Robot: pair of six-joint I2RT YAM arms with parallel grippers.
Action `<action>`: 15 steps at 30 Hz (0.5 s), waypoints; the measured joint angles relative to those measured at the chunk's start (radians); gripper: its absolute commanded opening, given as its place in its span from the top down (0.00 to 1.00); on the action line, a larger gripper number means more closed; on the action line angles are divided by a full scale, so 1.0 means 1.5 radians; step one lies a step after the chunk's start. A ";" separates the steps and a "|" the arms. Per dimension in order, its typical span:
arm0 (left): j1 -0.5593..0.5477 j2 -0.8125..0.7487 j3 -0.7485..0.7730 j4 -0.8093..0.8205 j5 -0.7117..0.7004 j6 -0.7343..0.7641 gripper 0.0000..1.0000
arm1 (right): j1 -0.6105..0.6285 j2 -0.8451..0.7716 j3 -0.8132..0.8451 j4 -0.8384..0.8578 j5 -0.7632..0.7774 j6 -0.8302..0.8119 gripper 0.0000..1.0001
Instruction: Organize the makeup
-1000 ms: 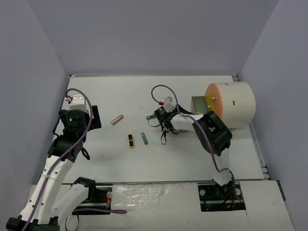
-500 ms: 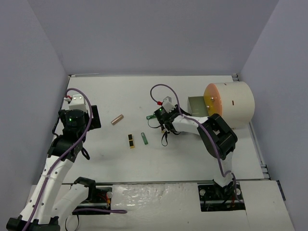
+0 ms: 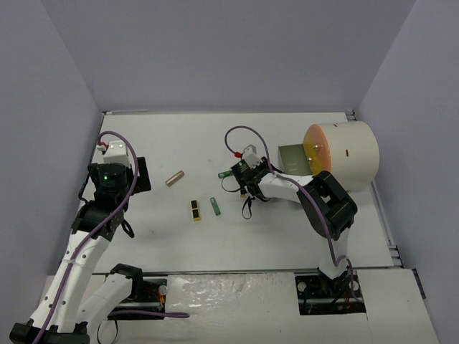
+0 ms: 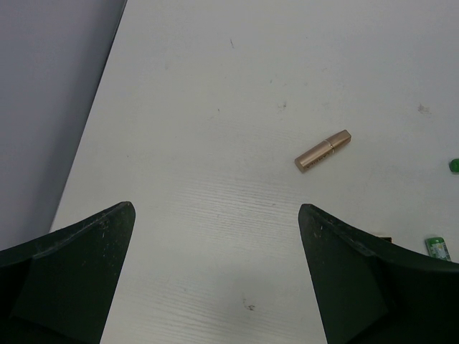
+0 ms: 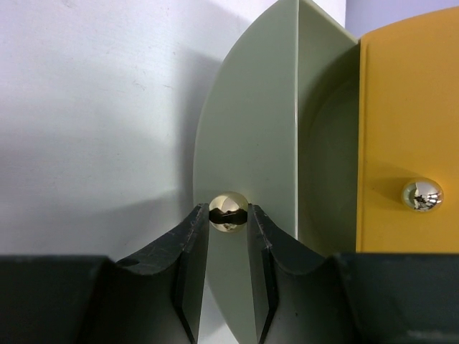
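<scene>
My right gripper [image 5: 228, 215] is shut on the gold ball knob [image 5: 228, 210] of a pale green drawer [image 5: 251, 129] pulled out of the cream drum [image 3: 351, 154]. In the top view the right gripper [image 3: 275, 169] is at the drawer's [image 3: 292, 156] left end. On the table lie a rose-gold tube [image 3: 174, 178], a black-gold lipstick [image 3: 196, 210], a green tube [image 3: 214, 206] and a small green item [image 3: 224, 174] beside the right wrist. My left gripper [image 3: 140, 174] is open and empty above bare table, left of the rose-gold tube [image 4: 322, 150]. Another gold-coloured item is partly in view under the right wrist.
The drum's orange front [image 5: 401, 129] carries a second gold knob [image 5: 421, 194]. Grey walls enclose the table on the left, back and right. The green tube's end [image 4: 435, 247] shows at the right edge of the left wrist view.
The pale green drawer has slid a little further out of the drum to the left with my right gripper on its knob. The left arm has not moved.
</scene>
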 measured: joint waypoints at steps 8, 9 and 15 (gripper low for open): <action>0.000 0.006 0.000 0.000 0.002 0.000 0.03 | 0.007 -0.083 0.005 -0.037 -0.097 0.041 0.55; 0.000 0.006 0.000 0.000 0.002 0.000 0.03 | 0.008 -0.096 0.009 -0.042 -0.110 0.048 0.54; 0.001 0.010 0.000 0.000 0.005 0.000 0.03 | 0.009 -0.151 0.046 -0.065 -0.191 0.099 0.41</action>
